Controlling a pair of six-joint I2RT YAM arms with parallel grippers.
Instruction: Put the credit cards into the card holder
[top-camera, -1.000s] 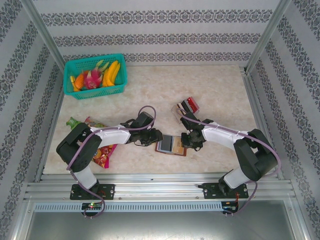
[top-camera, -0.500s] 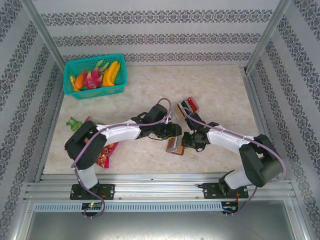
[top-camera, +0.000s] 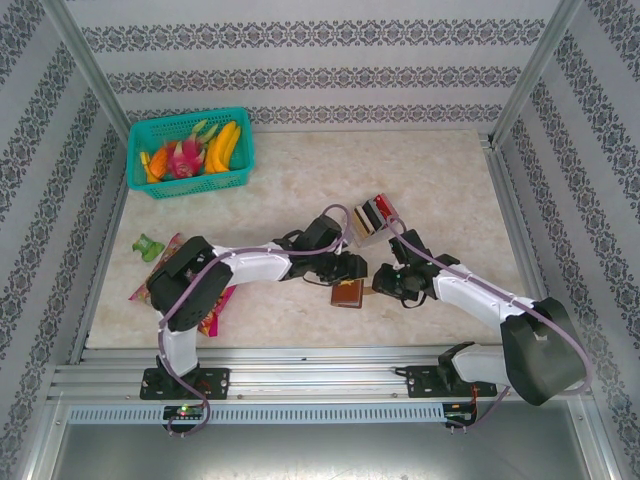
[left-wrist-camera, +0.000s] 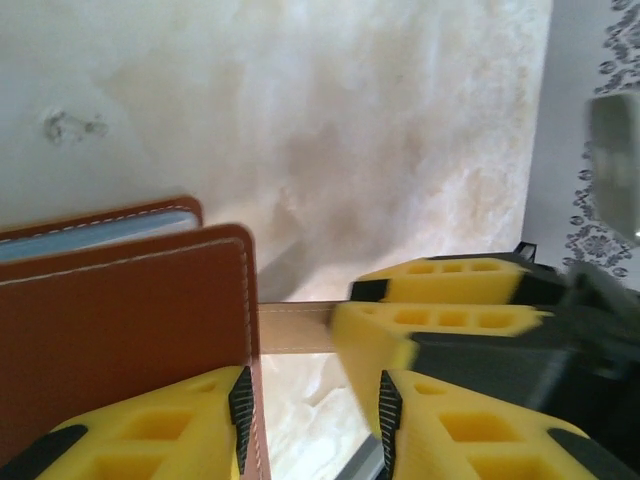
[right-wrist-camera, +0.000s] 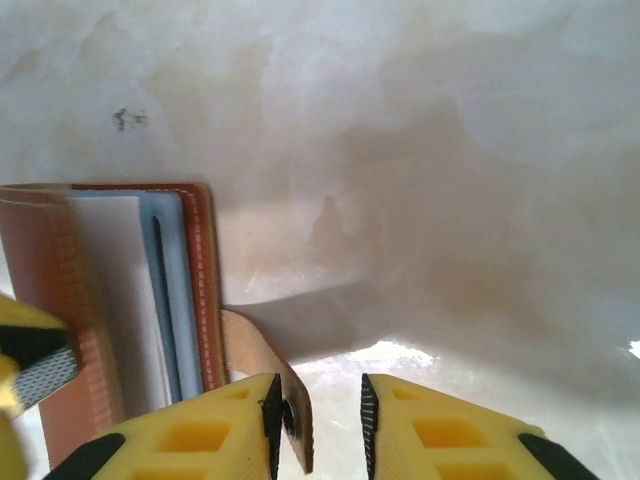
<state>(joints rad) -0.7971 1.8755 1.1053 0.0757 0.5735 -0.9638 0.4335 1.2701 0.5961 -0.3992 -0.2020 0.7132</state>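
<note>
- Step in hand, by my guess: closing the card holder (top-camera: 348, 293), lying almost closed between both claws.
- Left gripper (left-wrist-camera: 310, 415) spread, cover edge against one pad.
- Right gripper (right-wrist-camera: 315, 420) spread around the snap tab (right-wrist-camera: 270, 365), not pinching.
- Next: clamp both, press the cover shut and fasten the tab.
- Credit cards (top-camera: 378, 208) upright in the stand (top-camera: 360, 222) just behind.
- Snack packet (top-camera: 210, 305) and fruit basket (top-camera: 190, 183) well apart, no obstacle.

White arms (top-camera: 255, 265) with black joints; lilac cables (top-camera: 331, 209); yellow honeycombed fingers (left-wrist-camera: 150, 435), black ribbed pads (left-wrist-camera: 241, 405).
</note>
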